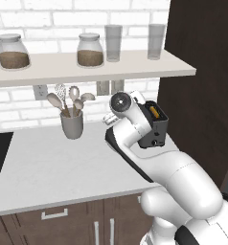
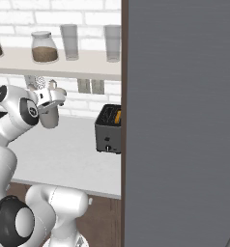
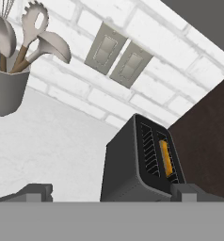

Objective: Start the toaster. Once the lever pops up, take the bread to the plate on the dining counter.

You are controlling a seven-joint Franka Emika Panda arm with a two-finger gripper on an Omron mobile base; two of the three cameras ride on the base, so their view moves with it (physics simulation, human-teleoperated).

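While my white arm reaches over the pale grey worktop (image 1: 49,167), I see the boxy dark grey toaster (image 2: 108,129) standing at its far right end, beside the dark brown cabinet wall (image 1: 202,86). Left of it stands a grey utensil cup (image 1: 72,124), and the golden-yellow bread slice (image 3: 165,157) sits in the toaster's slot. My gripper (image 3: 111,190) hangs spread wide, empty, just near of the toaster.

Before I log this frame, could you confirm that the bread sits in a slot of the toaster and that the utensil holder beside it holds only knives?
Not quite. The bread does sit in a slot of the toaster, but the utensil holder holds spoons, a slotted server and a whisk, not knives, as the hand view shows; it stands apart from the toaster on the worktop.
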